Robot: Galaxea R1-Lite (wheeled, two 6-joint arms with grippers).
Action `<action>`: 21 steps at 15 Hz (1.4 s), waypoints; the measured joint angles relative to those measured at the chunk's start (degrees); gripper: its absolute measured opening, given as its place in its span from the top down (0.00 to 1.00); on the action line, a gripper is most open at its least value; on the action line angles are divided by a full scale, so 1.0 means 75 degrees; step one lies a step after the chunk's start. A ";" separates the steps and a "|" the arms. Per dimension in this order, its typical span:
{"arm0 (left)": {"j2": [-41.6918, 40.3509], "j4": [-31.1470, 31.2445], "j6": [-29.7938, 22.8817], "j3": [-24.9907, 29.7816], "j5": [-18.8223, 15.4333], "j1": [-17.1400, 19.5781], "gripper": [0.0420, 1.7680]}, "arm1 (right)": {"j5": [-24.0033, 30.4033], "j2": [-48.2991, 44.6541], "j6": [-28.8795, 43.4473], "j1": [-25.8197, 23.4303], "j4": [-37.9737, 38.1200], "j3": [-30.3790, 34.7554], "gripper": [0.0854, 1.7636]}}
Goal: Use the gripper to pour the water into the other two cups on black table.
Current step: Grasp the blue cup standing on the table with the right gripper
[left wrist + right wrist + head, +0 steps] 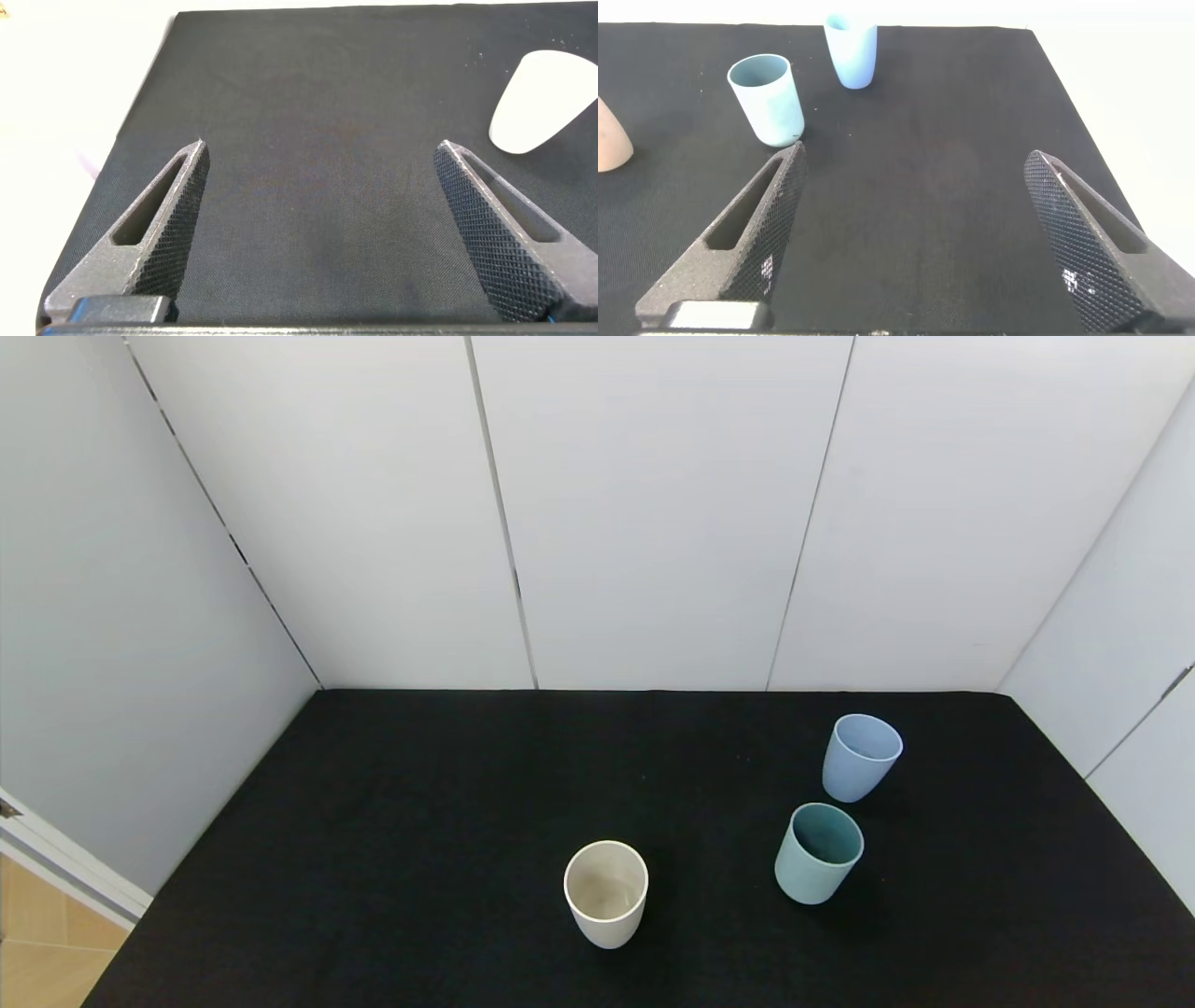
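Still at the start: both grippers wait raised and spread wide, holding nothing.

Nearest to the robot, the right gripper (910,229) and the left gripper (318,224) hover over the black table (392,821), fingers far apart. Further out stands the cream cup (606,893), then the mint-green cup (818,853), and farthest the pale blue cup (861,757), all upright. I judge the water is in the blue one, though I cannot see it. Next, the right gripper must probably reach past the green cup and close on the blue cup.
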 joint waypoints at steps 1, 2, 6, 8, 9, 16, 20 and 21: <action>0.0000 0.0000 0.0002 0.0000 0.0000 0.0000 0.03 | 0.0000 0.0000 0.0000 0.0000 0.0000 0.0000 0.04; 0.0000 0.0000 0.0002 0.0000 0.0000 0.0000 0.03 | -0.0005 0.0000 0.0010 0.0000 -0.0007 0.0000 0.04; 0.0000 0.0000 0.0002 0.0000 0.0000 0.0000 0.03 | 0.0000 0.0000 0.0187 0.0021 0.0336 -0.0302 0.04; 0.0000 0.0000 0.0002 0.0000 0.0000 0.0000 0.03 | 0.0010 0.0039 0.0283 0.0024 0.1068 -0.0743 0.04; 0.0000 0.0000 0.0002 0.0000 0.0000 0.0000 0.03 | 0.0046 0.0073 0.0291 0.0024 0.1234 -0.0967 0.04; 0.0000 0.0000 0.0002 0.0000 -0.0003 0.0000 0.03 | 0.0010 0.1929 0.0291 0.0062 0.1624 -0.2768 0.04; 0.0000 0.0000 0.0002 0.0000 0.0000 0.0000 0.03 | -0.0114 0.4177 0.0291 -0.0003 0.1521 -0.3885 0.04; 0.0000 -0.0003 0.0005 0.0000 -0.0003 0.0000 0.03 | -0.0133 0.4762 0.0289 -0.0021 0.1333 -0.4088 0.04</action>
